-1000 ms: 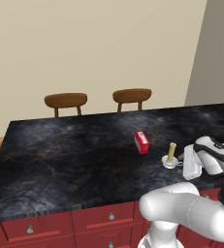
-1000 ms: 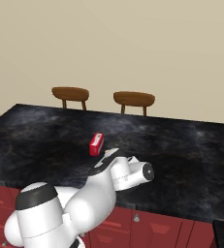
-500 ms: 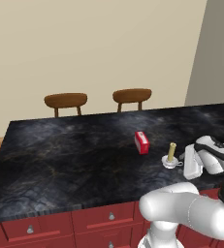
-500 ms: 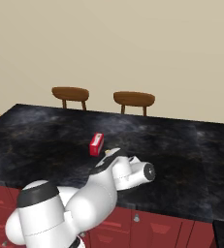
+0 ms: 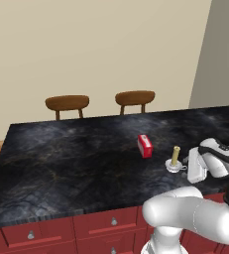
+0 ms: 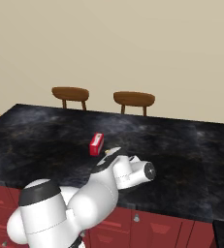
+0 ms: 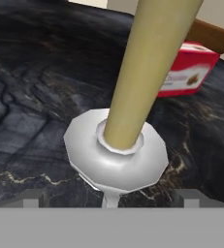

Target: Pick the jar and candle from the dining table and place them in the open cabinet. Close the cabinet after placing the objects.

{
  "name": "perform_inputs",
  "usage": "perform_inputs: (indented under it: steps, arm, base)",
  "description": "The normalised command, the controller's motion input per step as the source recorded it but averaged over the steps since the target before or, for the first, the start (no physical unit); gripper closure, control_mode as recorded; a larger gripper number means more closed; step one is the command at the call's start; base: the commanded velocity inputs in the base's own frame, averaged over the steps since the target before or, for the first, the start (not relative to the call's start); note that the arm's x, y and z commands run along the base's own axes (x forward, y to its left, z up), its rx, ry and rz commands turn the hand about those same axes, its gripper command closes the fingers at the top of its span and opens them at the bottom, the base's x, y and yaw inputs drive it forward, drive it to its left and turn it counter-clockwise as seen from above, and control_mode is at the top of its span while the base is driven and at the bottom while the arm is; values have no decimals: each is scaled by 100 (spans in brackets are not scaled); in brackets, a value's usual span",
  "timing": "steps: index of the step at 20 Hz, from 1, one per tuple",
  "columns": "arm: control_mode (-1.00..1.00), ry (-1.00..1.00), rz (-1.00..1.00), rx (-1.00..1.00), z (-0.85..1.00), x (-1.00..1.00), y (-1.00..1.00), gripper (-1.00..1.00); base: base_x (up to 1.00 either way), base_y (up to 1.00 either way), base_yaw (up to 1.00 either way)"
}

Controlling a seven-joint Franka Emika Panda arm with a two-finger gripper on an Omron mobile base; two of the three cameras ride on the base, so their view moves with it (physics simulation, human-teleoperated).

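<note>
A: Item, candle (image 5: pixel 175 158)?
B: Upright in its white saucer, near the table's (image 5: pixel 61 158) front edge; red box (image 5: pixel 144 146) just behind.
A: End effector (image 5: pixel 191 167)?
B: Jaws spread wide beside the saucer, gripping nothing.

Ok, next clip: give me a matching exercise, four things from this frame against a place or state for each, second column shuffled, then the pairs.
Things:
1. candle
2. small red box
3. gripper
4. two wooden chairs

Places or states:
A. behind the far edge of the dining table, against the wall
B. open, right up close to the candle's holder
C. upright in a white saucer holder
D. on the black top, just beyond the candle

Pairs: 1-C, 2-D, 3-B, 4-A
</note>
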Motion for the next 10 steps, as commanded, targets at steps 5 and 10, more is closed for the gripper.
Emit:
perform_inputs:
  steps: [5,10]
  arm:
    - [-100,0,0,0,-2,1,0,100]
    - [-100,0,0,0,-4,5,1,100]
  base:
    - [0,0,0]
    - [0,0,0]
